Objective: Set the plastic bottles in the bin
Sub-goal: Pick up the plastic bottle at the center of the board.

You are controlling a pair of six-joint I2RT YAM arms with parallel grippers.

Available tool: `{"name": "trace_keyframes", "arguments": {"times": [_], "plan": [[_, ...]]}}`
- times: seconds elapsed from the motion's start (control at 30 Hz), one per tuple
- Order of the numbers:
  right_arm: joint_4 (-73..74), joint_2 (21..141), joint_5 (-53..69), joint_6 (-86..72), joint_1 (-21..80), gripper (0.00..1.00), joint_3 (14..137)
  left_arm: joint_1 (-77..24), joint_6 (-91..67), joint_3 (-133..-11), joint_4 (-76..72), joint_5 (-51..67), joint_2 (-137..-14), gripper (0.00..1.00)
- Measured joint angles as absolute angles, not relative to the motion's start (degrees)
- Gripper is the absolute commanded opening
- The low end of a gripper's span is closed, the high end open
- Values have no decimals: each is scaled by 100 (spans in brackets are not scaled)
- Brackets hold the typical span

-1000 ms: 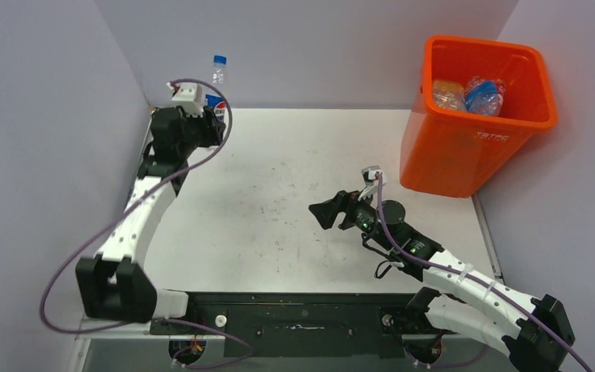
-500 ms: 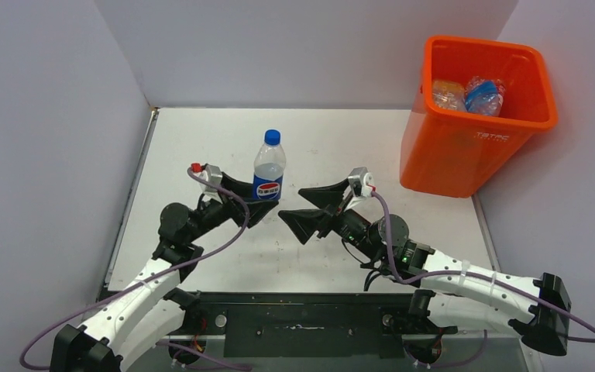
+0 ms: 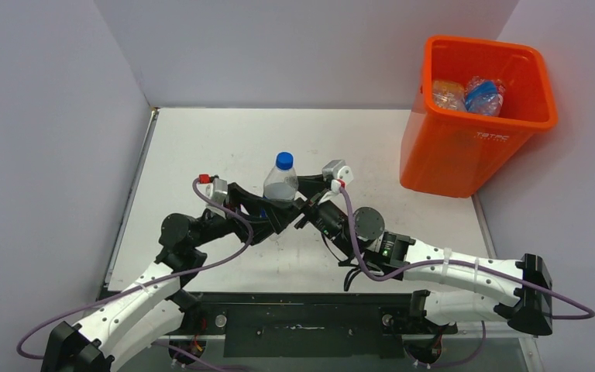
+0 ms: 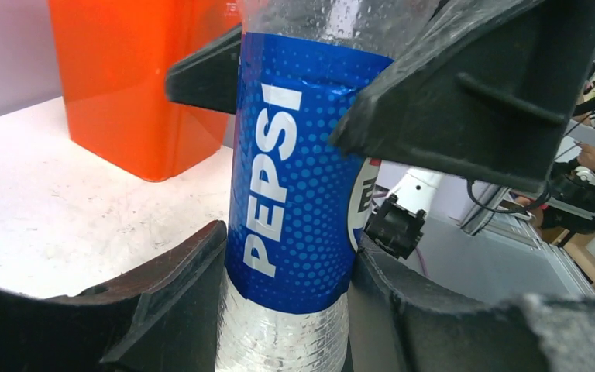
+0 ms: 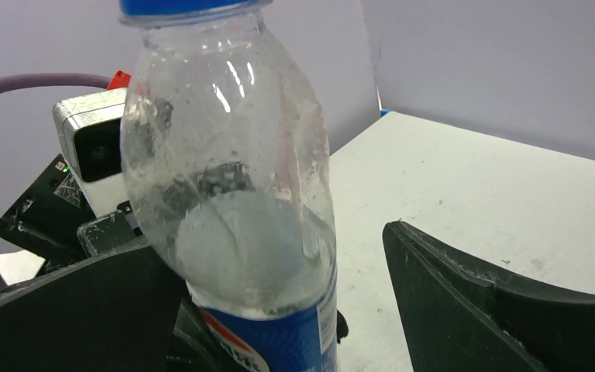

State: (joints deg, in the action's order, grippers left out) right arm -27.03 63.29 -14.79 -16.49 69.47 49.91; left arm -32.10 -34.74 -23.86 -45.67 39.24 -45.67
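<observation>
**Handover at mid-table: one bottle between my two claws**

My left claw (image 3: 273,215) is closed on the bottle (image 3: 281,183). Its fingers (image 4: 172,306) press in from both sides on the lower part of the blue label and hold the bottle upright, blue cap on top, over the middle of the table (image 3: 201,143).

My right claw (image 3: 304,204) stands wide open and has nothing in its grip. It straddles the same bottle higher up. In its own wrist view one finger (image 5: 503,306) stands apart from the clear shoulder of the bottle, with table showing through the gap. I cannot tell whether the other finger is brushing the plastic.

The bin (image 3: 465,151) stands at about two o'clock from the bottle, at the far right corner. A few bottles lie inside it (an orange-tinted one and a blue-labelled one show over the rim).

I judge this to be the pass from left to right, because the bin is on my right arm's side. Next the right claw should close on the bottle above my left fingers. Only once that grip is firm should the left claw let go. Thin plastic like this may dent and slip, so the squeeze wants to be square.
</observation>
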Motion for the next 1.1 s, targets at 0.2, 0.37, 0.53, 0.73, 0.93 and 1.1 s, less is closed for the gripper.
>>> {"name": "trace_keyframes", "arguments": {"times": [0.2,0.37,0.53,0.73,0.93,1.1], "plan": [[-2528,6619,-1481,-1546,6984,72,5135,-3669,-3068,-2386,-4038,3907,-4392,31],[-2331,6670,-1398,-1509,6987,48,5170,-3745,-2827,-2386,-3706,3693,-4399,37],[-2187,6670,-1350,-1562,6969,39,5168,-3804,-2633,-2482,-3264,3485,-4359,61],[-1986,6670,-1372,-1566,6969,34,5170,-3830,-2257,-2611,-2738,3258,-4305,97],[-1865,6667,-1372,-1702,6963,30,5153,-3852,-2110,-2615,-2469,3041,-4226,96],[-2005,6578,-1365,-1970,6934,27,4960,-3876,-2064,-2615,-2320,2967,-4152,96]]}}
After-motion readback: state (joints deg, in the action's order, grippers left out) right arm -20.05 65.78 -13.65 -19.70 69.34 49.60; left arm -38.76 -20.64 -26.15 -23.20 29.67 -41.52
